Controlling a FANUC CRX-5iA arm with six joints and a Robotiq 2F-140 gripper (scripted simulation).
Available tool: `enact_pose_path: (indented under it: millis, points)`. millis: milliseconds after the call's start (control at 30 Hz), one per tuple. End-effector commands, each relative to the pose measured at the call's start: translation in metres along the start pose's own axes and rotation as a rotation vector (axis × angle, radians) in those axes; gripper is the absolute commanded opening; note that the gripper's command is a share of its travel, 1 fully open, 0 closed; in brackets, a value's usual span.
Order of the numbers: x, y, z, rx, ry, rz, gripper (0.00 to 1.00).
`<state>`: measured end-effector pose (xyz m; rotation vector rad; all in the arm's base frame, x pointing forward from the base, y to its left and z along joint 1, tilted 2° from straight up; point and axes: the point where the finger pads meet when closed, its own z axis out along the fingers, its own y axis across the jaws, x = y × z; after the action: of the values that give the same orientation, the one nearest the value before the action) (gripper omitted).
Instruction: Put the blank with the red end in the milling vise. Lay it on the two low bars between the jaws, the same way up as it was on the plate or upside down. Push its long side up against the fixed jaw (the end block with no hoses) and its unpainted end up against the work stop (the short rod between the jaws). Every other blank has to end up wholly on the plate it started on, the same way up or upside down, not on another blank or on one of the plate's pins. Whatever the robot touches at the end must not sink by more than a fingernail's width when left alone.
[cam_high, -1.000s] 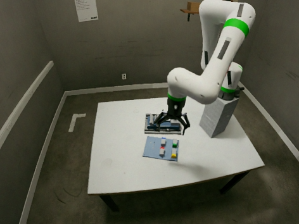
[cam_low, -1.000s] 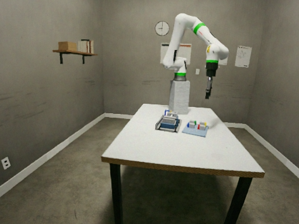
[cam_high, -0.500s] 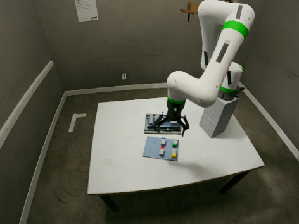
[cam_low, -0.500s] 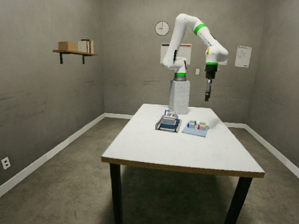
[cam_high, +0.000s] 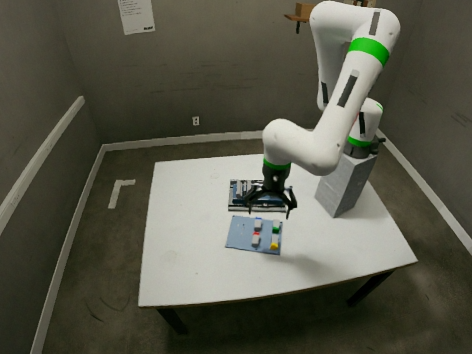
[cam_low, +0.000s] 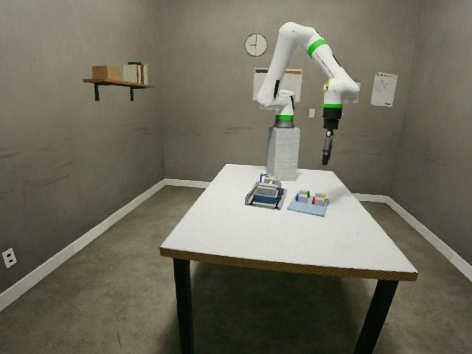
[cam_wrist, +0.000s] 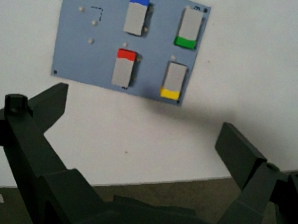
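The red-ended blank (cam_high: 256, 240) (cam_wrist: 123, 69) lies on the blue plate (cam_high: 237, 239) (cam_low: 309, 210) (cam_wrist: 95, 62), its red end toward the blue-ended blank (cam_high: 258, 224) (cam_wrist: 136, 19). The green-ended blank (cam_high: 276, 226) (cam_wrist: 190, 26) and the yellow-ended blank (cam_high: 274, 242) (cam_wrist: 174, 79) lie on the same plate. The milling vise (cam_low: 266, 193) stands beside the plate, partly hidden behind my gripper in the top view; its bars and work stop cannot be made out. My gripper (cam_high: 267, 212) (cam_low: 325, 163) (cam_wrist: 145, 117) is wide open and empty, high above the table.
Small pins (cam_wrist: 91, 41) stand on the plate, some close beside the blanks. The grey robot pedestal (cam_high: 345, 187) (cam_low: 283, 152) stands on the white table (cam_high: 190, 260) (cam_low: 270, 235) (cam_wrist: 100, 155). The table's edge crosses the lower wrist view.
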<state>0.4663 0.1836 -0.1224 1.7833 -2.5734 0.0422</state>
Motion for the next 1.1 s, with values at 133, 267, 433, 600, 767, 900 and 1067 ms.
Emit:
enact_pose_path:
  millis: [133, 267, 433, 600, 767, 900, 1067]
  points:
    - [-0.0015, -0.0007, -0.0033, 0.002, -0.002, 0.0, 1.0]
    - [-0.0018, -0.0007, -0.0046, 0.002, -0.002, 0.0, 1.0]
    - [-0.0018, -0.0007, -0.0054, 0.002, -0.002, 0.0, 1.0]
    - [-0.0019, -0.0005, -0.0068, 0.002, -0.002, 0.0, 1.0]
    - [-0.002, -0.0004, -0.0083, 0.002, -0.002, 0.0, 1.0]
    - [-0.002, -0.0004, -0.0088, 0.002, -0.002, 0.0, 1.0]
    - [-0.0021, -0.0003, -0.0095, 0.002, -0.002, 0.0, 1.0]
